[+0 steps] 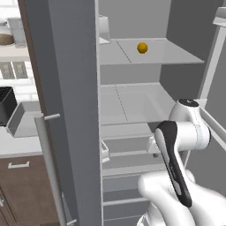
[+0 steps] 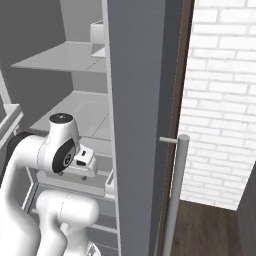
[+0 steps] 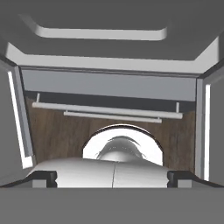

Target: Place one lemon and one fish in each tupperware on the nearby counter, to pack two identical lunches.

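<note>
Fridge (image 1: pixel 132 106): open, grey inside, its shelves facing the robot; its grey door (image 1: pixel 66 110) stands edge-on at the left of the left base view, with a silver bar handle (image 1: pixel 48 167).
Arm (image 1: pixel 176 154): white with dark joints, folded low before the lower fridge shelves; in the right base view its elbow (image 2: pixel 57 147) sits at the left, level with the lower shelf.
Counter (image 1: pixel 20 143): white top over dark brown cabinets, left of the fridge door in the left base view.
Tupperware (image 1: pixel 24 117): light-grey tray on the counter, hard by the fridge door's edge, partly hidden by it; just beside a black toaster (image 1: pixel 6 103) at the picture's left edge.
Upper shelf (image 1: pixel 176 55): pale grey, carries the lemon.
Lemon (image 1: pixel 142 47): orange-yellow ball on the upper shelf, toward its back edge, near the middle, nothing touching it.
Claw (image 3: pixel 112 177): in the hand view the two dark tips (image 3: pixel 46 178) stand far apart at the bottom corners, with nothing between them; well apart from the lemon.
</note>
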Tool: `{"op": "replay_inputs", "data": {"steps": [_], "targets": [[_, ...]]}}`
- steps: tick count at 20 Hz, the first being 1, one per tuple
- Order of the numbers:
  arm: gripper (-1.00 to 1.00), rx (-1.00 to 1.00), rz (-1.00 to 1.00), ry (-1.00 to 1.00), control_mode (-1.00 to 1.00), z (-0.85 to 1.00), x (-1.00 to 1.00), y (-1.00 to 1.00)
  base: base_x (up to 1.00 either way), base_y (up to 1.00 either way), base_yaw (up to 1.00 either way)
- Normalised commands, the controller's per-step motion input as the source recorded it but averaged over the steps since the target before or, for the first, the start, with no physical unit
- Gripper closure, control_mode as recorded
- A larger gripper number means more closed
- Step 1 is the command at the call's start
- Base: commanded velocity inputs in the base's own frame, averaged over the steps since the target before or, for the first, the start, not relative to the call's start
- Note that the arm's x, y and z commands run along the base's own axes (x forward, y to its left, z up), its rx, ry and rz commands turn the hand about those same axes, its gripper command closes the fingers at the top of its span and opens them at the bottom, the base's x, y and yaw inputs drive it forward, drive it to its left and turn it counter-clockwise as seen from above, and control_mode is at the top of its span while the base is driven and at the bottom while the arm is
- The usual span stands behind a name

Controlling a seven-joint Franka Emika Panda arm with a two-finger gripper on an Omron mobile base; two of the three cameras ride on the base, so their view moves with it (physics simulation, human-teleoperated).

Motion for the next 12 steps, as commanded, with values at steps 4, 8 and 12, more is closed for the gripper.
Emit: {"op": "replay_inputs", "data": {"steps": [4, 8, 12], "targets": [[-1.0, -0.05, 0.0, -0.27, -1.0, 0.25, -0.02, 0.03, 0.0, 0.0, 0.0], [-1.0, -0.1, 0.0, -0.41, -1.0, 0.67, 0.0, 0.1, 0.0, 0.0, 0.0], [-1.0, 0.0, 0.0, -0.41, -1.0, 1.0, 0.05, 0.0, 0.0, 0.0, 0.0]]}}
